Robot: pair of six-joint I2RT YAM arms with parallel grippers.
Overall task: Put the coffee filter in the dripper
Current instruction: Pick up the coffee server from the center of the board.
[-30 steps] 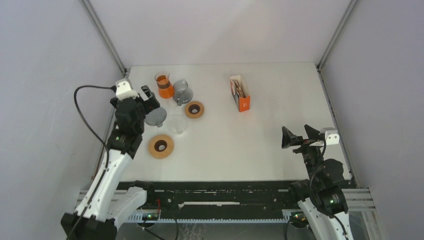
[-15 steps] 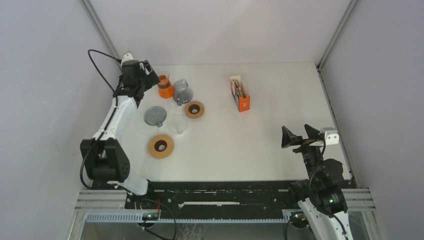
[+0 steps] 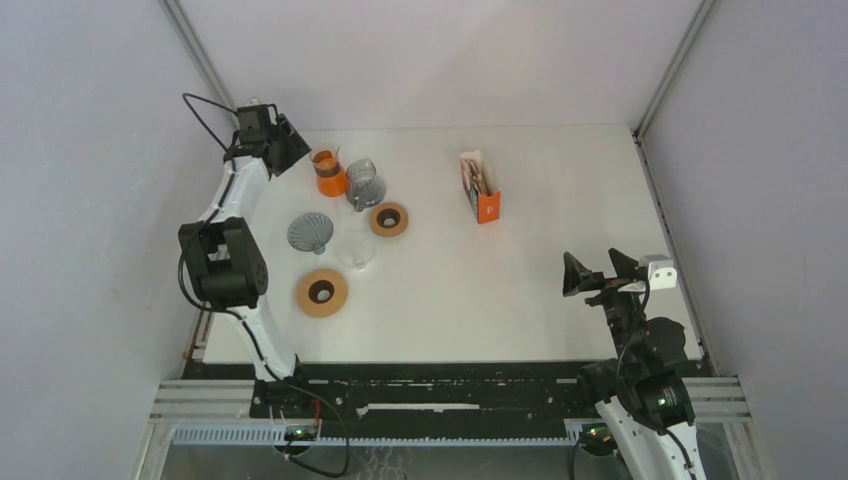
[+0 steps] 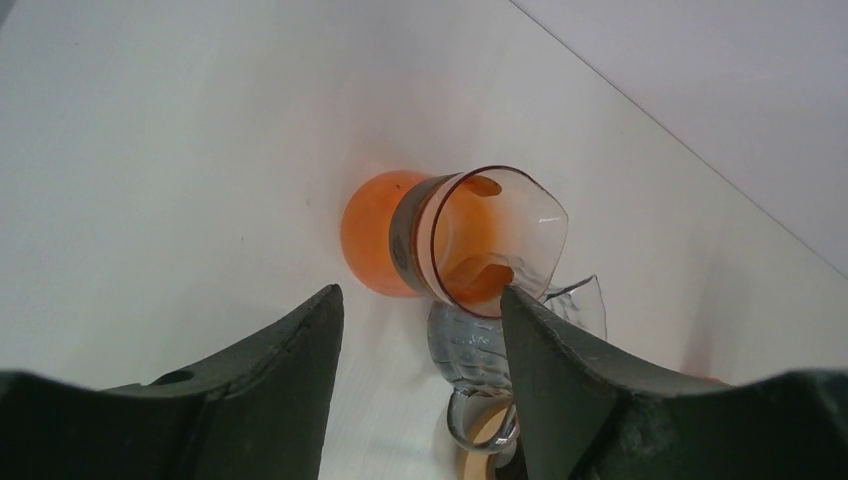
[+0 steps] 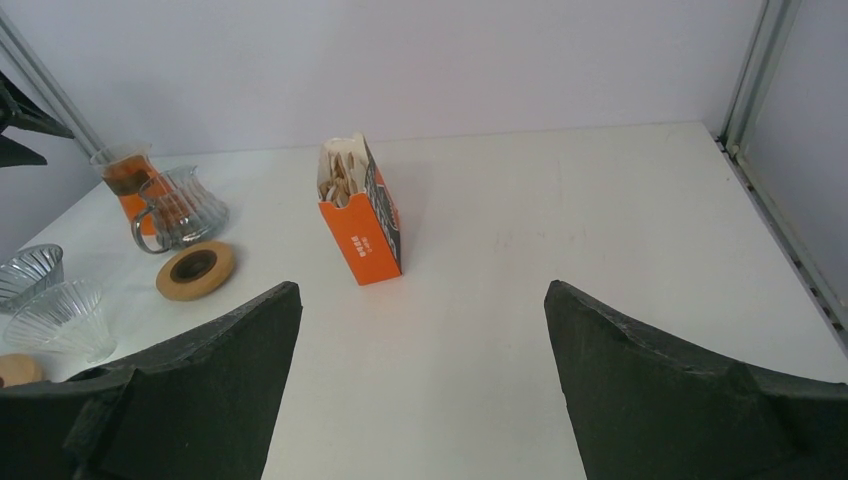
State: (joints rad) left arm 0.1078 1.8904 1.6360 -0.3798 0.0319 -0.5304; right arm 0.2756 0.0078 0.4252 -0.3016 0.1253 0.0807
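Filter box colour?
Filter box: orange with a dark side panel; right wrist view shows it best.

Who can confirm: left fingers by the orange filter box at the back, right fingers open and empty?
No: the left fingers are by the orange cup at the back, not the filter box, as the top view shows. The right fingers are open and empty.

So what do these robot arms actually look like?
The left arm and right arm are white shells with black joints. The left end effector and right end effector each have two black wedge-shaped fingers. A black cable loops off the left arm.
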